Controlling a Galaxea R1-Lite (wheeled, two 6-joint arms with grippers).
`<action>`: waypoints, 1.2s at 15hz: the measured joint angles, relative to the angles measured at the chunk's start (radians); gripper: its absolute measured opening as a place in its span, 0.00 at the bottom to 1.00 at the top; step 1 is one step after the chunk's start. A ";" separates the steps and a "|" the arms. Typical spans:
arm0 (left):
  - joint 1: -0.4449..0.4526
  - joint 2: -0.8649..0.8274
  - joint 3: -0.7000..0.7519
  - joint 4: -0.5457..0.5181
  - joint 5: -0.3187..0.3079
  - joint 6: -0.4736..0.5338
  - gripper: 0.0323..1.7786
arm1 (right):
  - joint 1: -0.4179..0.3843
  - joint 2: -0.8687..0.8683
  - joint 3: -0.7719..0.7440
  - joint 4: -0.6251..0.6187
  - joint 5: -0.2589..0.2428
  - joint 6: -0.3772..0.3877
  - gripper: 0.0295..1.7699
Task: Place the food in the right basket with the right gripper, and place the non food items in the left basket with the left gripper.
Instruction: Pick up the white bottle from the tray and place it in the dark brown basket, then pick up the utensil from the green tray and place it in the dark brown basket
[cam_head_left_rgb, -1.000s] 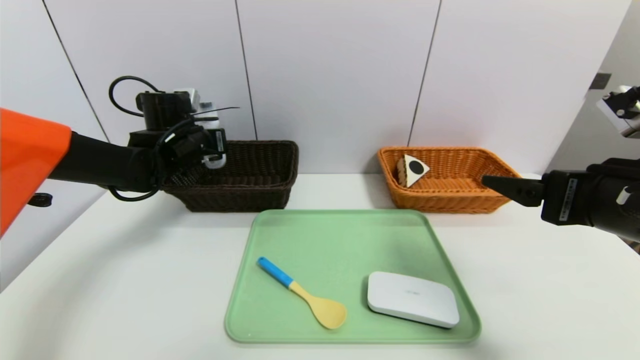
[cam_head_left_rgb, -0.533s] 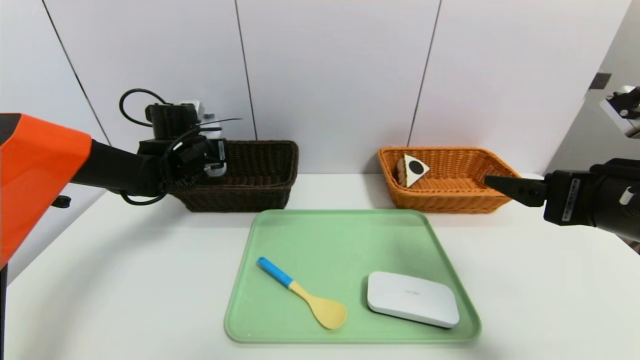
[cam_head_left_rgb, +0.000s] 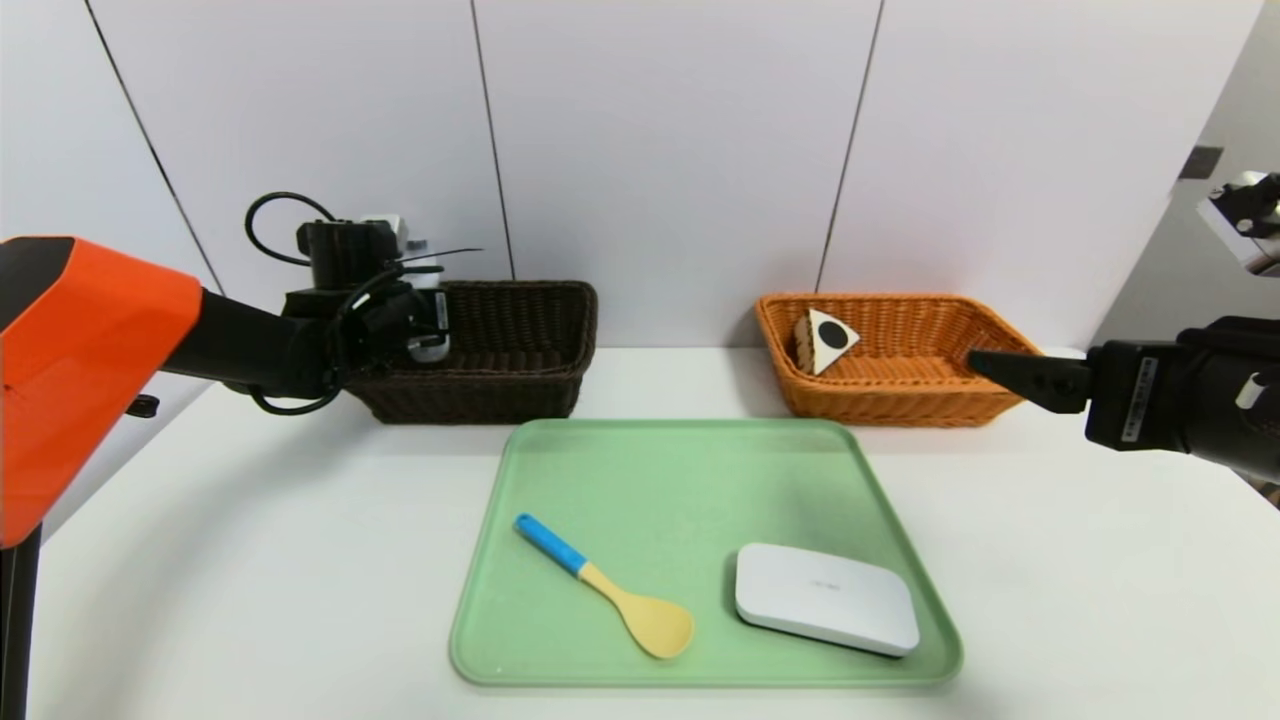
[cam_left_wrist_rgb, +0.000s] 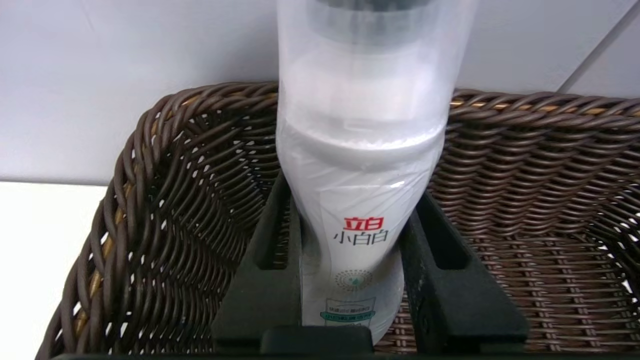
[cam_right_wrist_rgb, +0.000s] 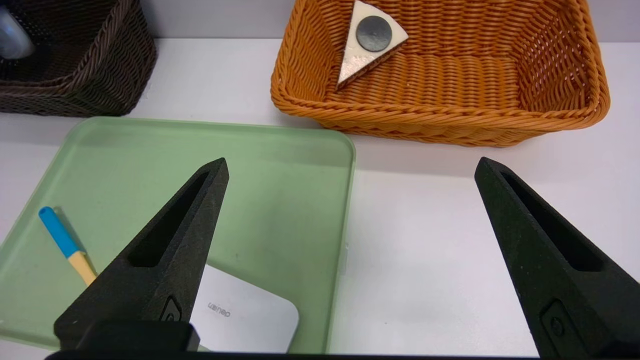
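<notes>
The small clear-white bottle sits clamped between the 2 black fingers of the left gripper, its printed label facing the wrist camera and its lower body pinched on both sides. In the head view the bottle shows only as a pale patch at the claw's tip, held at the left end of the dark brown wicker basket, its lower end down inside; the wrist view looks past the bottle into the basket's woven interior. Whether the bottle touches the weave cannot be told.

Across the table, the cake slice lies inside the orange wicker basket, tipped against the left inner wall so its pale underside with the black dot faces out; the right wrist view shows it the same way in the basket.

The right gripper hangs near the orange basket's right side, above the white table, its pointed fingers spread wide with nothing between them.

In front of both baskets rests the green tray. On it lie the yellow spoon with a blue handle, bowl toward the robot, and to its right the flat white rounded box, the 2 apart from each other.
</notes>
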 joint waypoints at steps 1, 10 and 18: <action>-0.001 0.001 0.000 0.000 0.000 0.000 0.31 | 0.000 -0.001 0.003 0.000 0.000 0.000 0.96; -0.001 0.000 0.002 -0.002 0.000 -0.002 0.73 | 0.000 -0.008 0.014 0.000 -0.001 0.001 0.96; -0.020 -0.225 0.019 0.140 -0.021 0.000 0.87 | -0.001 -0.028 0.032 0.001 -0.004 0.002 0.96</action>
